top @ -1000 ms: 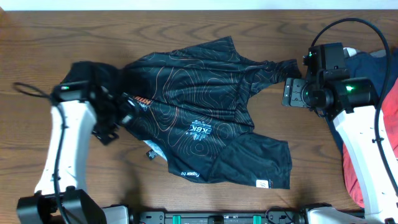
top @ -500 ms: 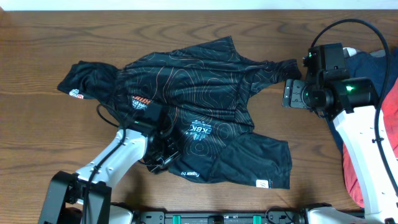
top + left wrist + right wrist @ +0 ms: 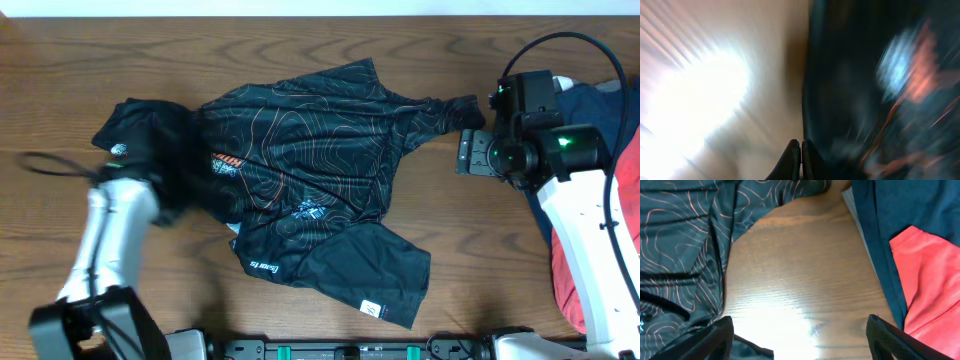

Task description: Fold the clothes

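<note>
Bending over the jersey (image 3: 300, 160), left claw (image 3: 799, 146) is pinched shut, hold unclear; right claw (image 3: 800, 335) hangs spread, empty, beside it.

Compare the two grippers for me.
The left gripper is shut, fingers pressed together at the jersey's edge; the right gripper is open, fingers wide apart. The left sits at the jersey's left end, the right over bare table by its other end. Neither clearly holds cloth.
</note>
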You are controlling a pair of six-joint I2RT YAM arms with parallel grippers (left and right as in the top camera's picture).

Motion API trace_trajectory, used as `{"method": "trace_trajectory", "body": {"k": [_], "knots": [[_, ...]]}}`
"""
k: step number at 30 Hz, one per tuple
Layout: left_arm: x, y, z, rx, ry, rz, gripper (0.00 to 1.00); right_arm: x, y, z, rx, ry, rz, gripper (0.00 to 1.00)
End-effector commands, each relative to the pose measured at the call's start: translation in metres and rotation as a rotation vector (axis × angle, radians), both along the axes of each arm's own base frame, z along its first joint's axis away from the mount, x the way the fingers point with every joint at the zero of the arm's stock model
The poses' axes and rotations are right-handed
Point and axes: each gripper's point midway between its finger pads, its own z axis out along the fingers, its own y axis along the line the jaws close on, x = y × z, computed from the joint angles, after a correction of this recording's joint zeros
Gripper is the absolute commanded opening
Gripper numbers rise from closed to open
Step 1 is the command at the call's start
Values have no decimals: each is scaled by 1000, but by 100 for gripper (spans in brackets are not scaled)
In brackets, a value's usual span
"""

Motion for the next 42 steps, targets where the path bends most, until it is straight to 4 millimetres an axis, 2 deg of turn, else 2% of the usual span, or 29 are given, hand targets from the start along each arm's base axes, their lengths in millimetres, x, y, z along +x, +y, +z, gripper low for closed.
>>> {"method": "trace_trajectory", "body": {"k": [1, 3, 4, 5, 7, 10, 11, 12, 19, 24, 27, 32, 35, 38, 42], "knots": [[14, 49, 41, 89, -73, 31, 7, 1, -7, 4, -12, -12, -17, 84], [9, 59, 54, 81, -64, 65, 28, 1, -7, 3, -12, -10, -17, 84], [4, 55, 57, 39, -53, 66, 30, 1, -6, 3, -10, -9, -16, 84], [0, 44, 58, -23, -41, 54, 32, 1, -6, 2, -9, -7, -15, 84], [-14, 8, 55, -191, 6, -1, 40, 1, -6, 2, -9, -6, -16, 84], [-42, -43, 46, -344, 125, -117, 70, 1, -6, 1, -9, -5, -16, 84], [-51, -57, 41, -361, 170, -148, 88, 1, -6, 1, -9, -5, -16, 84], [-59, -70, 36, -373, 209, -178, 99, 1, -6, 1, -10, -3, -16, 84], [-104, -151, -10, -432, 391, -267, 98, -1, -6, -1, -11, 11, -16, 85], [-138, -193, -43, -423, 469, -274, 98, -1, -6, -2, -12, 13, -16, 85], [-152, -220, -54, -434, 473, -314, 98, -1, -6, -2, -12, 13, -16, 85], [-164, -255, -65, -406, 433, -365, 99, -2, -6, -2, -12, 14, -16, 85], [-166, -262, -72, -361, 402, -333, 98, -3, -7, -2, -13, 21, -15, 86], [-165, -259, -77, -295, 375, -298, 98, -5, -7, -3, -14, 28, -15, 85], [-149, -243, -84, -167, 281, -276, 94, -5, -7, -3, -15, 31, -15, 86]]}}
